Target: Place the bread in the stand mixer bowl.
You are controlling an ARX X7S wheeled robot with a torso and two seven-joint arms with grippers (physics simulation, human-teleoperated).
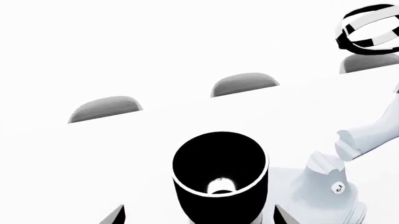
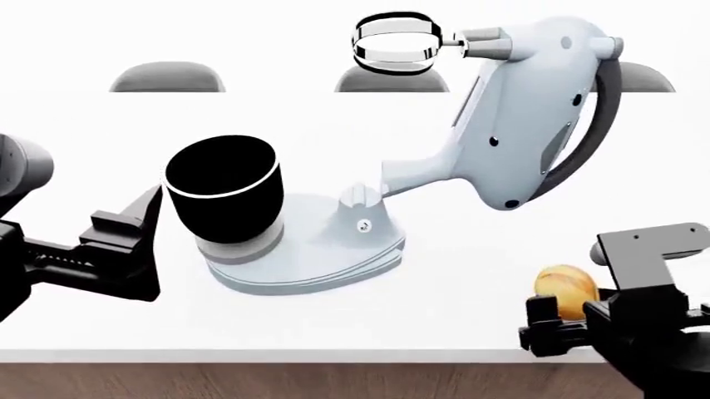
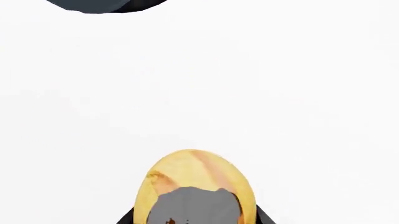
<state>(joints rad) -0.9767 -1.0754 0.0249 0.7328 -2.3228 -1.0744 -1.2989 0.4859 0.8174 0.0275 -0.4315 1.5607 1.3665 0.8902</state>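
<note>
The glossy black stand mixer bowl (image 2: 222, 189) with its thin white rim stands upright on the mixer's base, left of centre on the white table. In the left wrist view the stand mixer bowl (image 1: 219, 173) sits between my left gripper's (image 1: 199, 217) two wide-apart fingers, and neither finger touches it. From the head view, my left gripper (image 2: 142, 224) is open just left of the bowl. The golden-brown bread (image 2: 564, 288) is near the table's front right. My right gripper (image 2: 551, 320) is shut on it. Its dark fingers press both sides of the bread (image 3: 194, 175).
The pale grey-blue mixer body (image 2: 530, 108) is tilted up and back, right of the bowl. A chrome ring attachment (image 2: 394, 40) hangs from its head. The mixer base (image 2: 316, 258) spreads under the bowl. Grey chair backs (image 2: 166, 79) line the table's far edge.
</note>
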